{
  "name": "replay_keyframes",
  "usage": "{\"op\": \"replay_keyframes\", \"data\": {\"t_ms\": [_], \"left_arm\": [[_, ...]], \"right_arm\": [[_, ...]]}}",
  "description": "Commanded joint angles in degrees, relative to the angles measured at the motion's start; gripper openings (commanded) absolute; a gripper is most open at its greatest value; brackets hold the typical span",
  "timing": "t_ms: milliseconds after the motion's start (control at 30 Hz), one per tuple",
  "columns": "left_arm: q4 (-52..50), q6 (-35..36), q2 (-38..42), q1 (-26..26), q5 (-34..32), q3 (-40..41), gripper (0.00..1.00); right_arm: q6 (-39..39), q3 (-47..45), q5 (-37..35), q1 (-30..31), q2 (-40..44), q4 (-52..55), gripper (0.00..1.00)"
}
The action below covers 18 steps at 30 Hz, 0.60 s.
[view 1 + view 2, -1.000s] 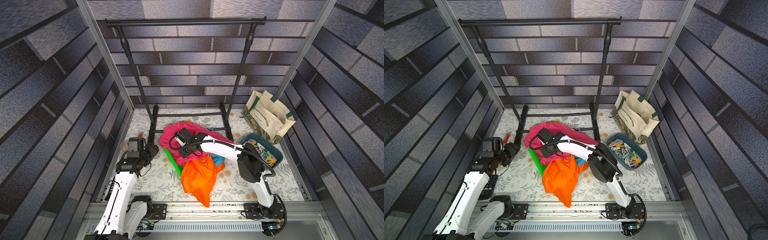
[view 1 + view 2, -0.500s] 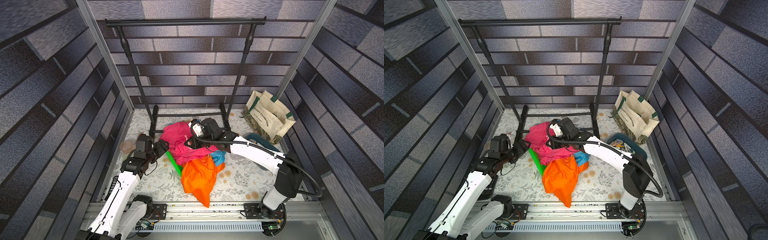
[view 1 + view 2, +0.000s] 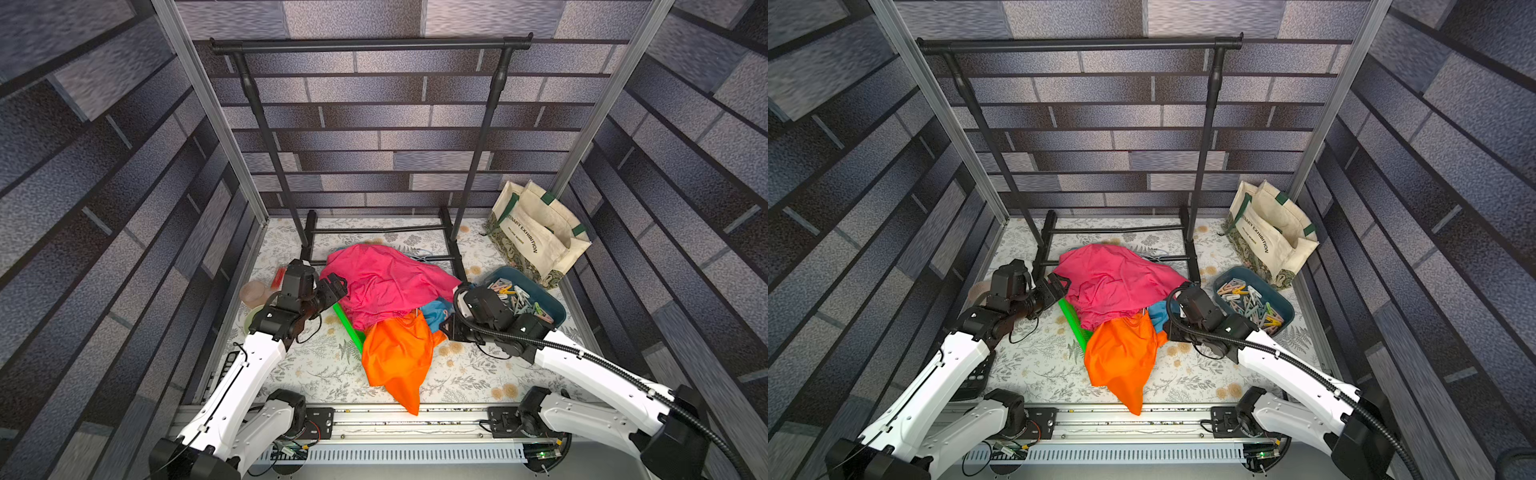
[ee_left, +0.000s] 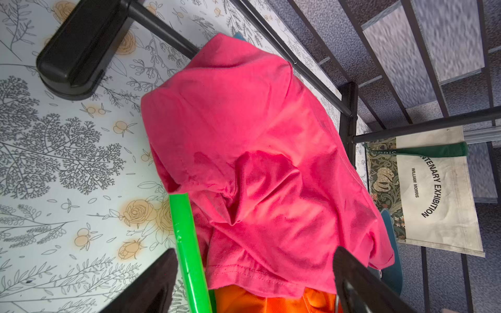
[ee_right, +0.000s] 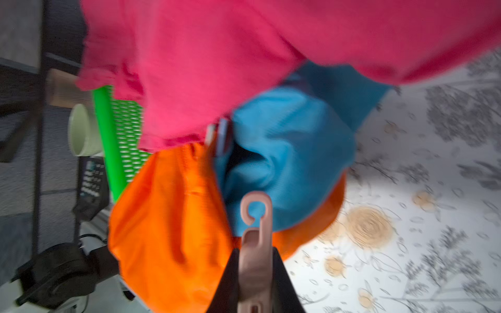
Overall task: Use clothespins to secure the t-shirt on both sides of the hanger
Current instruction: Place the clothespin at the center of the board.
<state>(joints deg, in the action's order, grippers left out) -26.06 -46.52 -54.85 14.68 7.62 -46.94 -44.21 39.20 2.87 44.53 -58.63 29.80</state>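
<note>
We've got L gripper (image 4: 254,253) spread wide at pink t-shirt (image 4: 257,149), R gripper (image 5: 256,253) pinching a pale-pink clothespin (image 5: 256,216).

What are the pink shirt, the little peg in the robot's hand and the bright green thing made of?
The pink shirt: soft matte cloth, probably cotton knit; it crumples and has a stitched hem. The peg: smooth pale-pink plastic, moulded with a little hook. The green thing: looks like glossy hard plastic, with rows of punched holes.
</note>
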Motion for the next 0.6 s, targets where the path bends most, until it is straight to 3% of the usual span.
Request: {"op": "replay_keyframes", "data": {"t_ms": [0,100,367,433,533,567], "left_arm": [[1.7,1.7,-1.2,0.8,-1.0,-3.7,0.93],[1.4,1.8,-2.3,1.9,-1.6,-4.8,1.00],[0.4,2.7,-3.2,3.2,-3.2,-6.0,1.00],[0.6,2.8,-3.2,3.3,-3.5,-5.9,1.00],[1.0,2.6,-3.2,3.3,-3.6,-5.4,1.00],[1.2,2.3,-3.2,3.3,-3.6,-5.1,1.00]], "right_arm": [[-7.0,-6.6,-0.3,-0.1,-0.7,1.2,0.00],[-9.9,-10.5,0.9,-0.3,-2.3,-4.2,0.00],[-11.3,-13.1,1.2,-2.1,-8.3,-11.4,0.01],[-11.7,-14.2,0.0,-2.8,-6.5,-10.1,0.11],[-12.6,-15.2,-2.1,-4.4,-2.7,-5.1,0.44],[-12.8,-15.2,-3.1,-4.9,-1.0,-2.7,0.51]]}}
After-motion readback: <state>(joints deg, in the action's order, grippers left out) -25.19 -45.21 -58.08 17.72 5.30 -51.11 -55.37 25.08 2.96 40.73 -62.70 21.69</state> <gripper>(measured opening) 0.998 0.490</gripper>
